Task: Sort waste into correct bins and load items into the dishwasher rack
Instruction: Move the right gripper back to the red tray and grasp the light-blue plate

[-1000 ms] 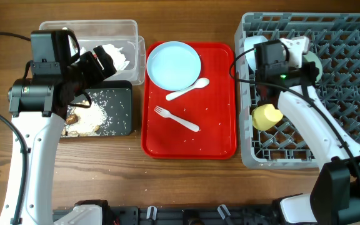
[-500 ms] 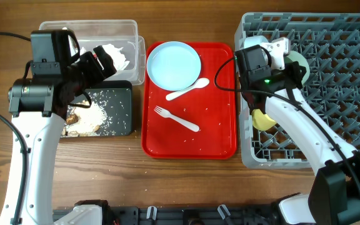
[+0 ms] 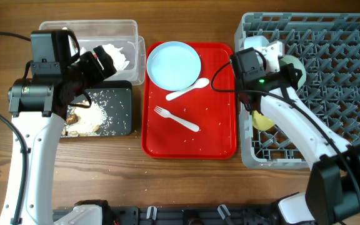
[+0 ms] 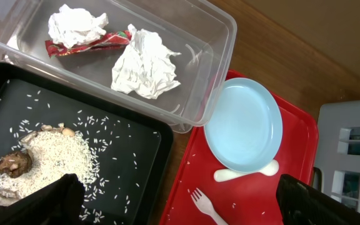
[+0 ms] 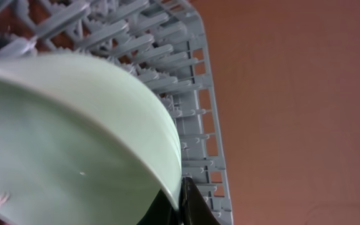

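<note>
Tipped on edge, the mint-green bowl (image 5: 74, 137) hangs from the right gripper (image 5: 180, 195), whose dark fingers (image 5: 191, 206) appear closed on a short stretch of its rim. The bowl's wall swells away above them, and the grey pegs of the dishwasher rack (image 5: 195, 94) stand just beyond the fingertips. It looks a light, stiff, smooth-walled piece, probably plastic. It should not crush, but it is glossy enough to swivel or slide in a two-point pinch, so the rim, taken deep between the pads, seems the soundest hold. A small yellow cup (image 3: 262, 120) lies in the rack near that gripper, back toward the arm's base. Across the table the left gripper (image 4: 177, 184) gapes wide, holding and touching nothing. Ahead of its fingers sit crumpled paper napkins (image 4: 144, 62) and a red wrapper (image 4: 86, 42) in the clear tub (image 4: 220, 44). Rice scraps (image 4: 55, 156) lie in the black tub (image 4: 139, 137) by one finger, and the pale blue plate (image 4: 245, 122), spoon (image 4: 245, 172) and fork (image 4: 206, 209) lie toward the other.
</note>
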